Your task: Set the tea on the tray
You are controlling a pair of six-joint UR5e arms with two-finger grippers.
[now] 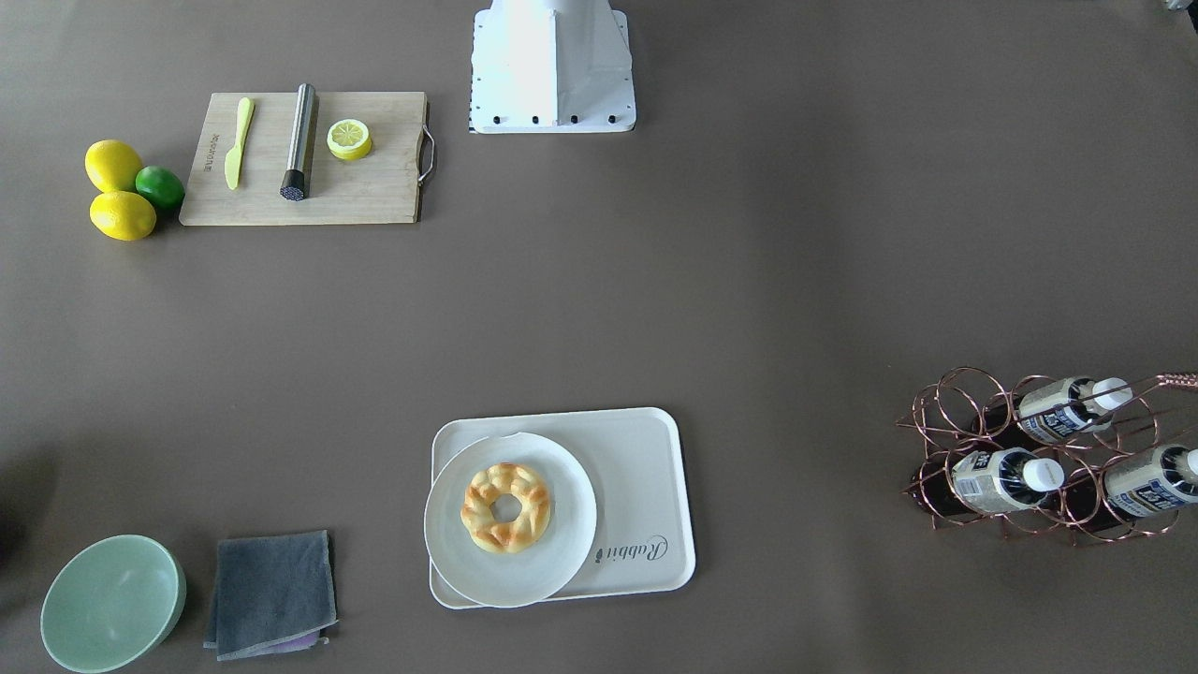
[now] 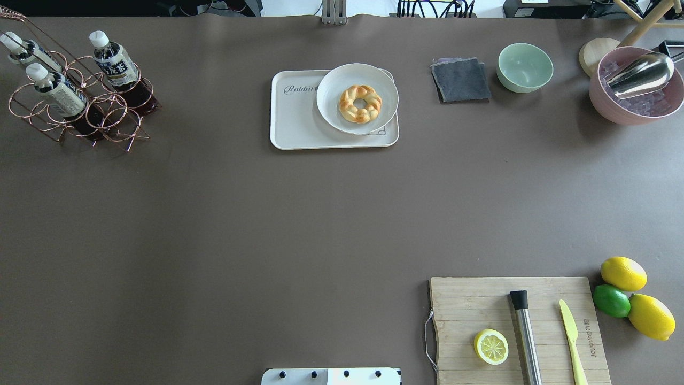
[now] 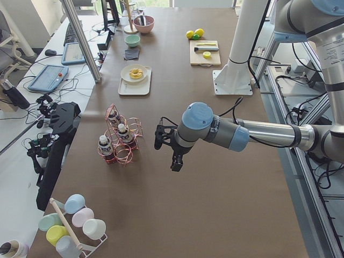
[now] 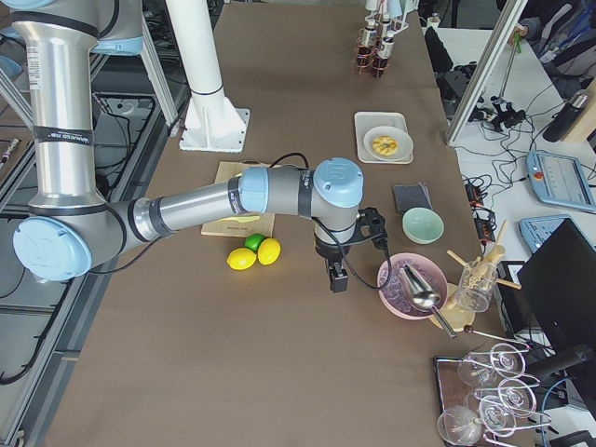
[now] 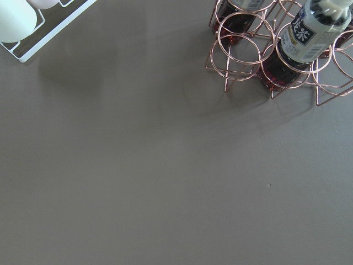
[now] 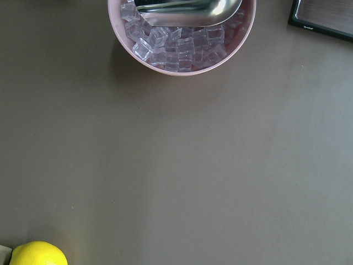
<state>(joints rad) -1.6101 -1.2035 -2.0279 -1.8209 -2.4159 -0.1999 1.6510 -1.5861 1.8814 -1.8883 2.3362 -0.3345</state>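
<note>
A brown bench [image 2: 214, 214] is stretching out in front of the robot's white base, and the task's things are sitting along its far side. The tea [image 2: 114, 63] is resting with two more bottles like it in a copper wire rack [image 3: 123, 155] at the robot's far left. All three are standing upright in the rings, white caps uppermost. The tray [image 2: 299, 120] is lying well apart from the rack, near the middle of the far edge. A white plate [image 2: 357, 75] carrying a braided ring pastry [image 2: 360, 103] is taking up the tray's right half and overhanging its rim, while the half with the grey word "Rabbit" is showing bare.

The left gripper [image 3: 175, 163] is hanging fingers-down above the bench, near the rack on the robot's side of it. It is appearing only in a side view, and it is spread open. The right gripper [image 4: 337, 277] is hovering over the bench between the lemons [image 2: 623, 273] and a pink bowl [image 2: 614, 109] of ice holding a metal scoop [image 2: 641, 72]; it is open too.

A grey cloth [image 2: 460, 80] and a pale green bowl [image 2: 525, 67] are sitting to the right of the tray. A wooden cutting board [image 2: 465, 305] near the robot's right is carrying a half lemon [image 2: 491, 346], a steel rod [image 2: 526, 337] and a yellow-green knife [image 2: 572, 337], with a lime [image 2: 611, 300] lying between the lemons just beside it.
</note>
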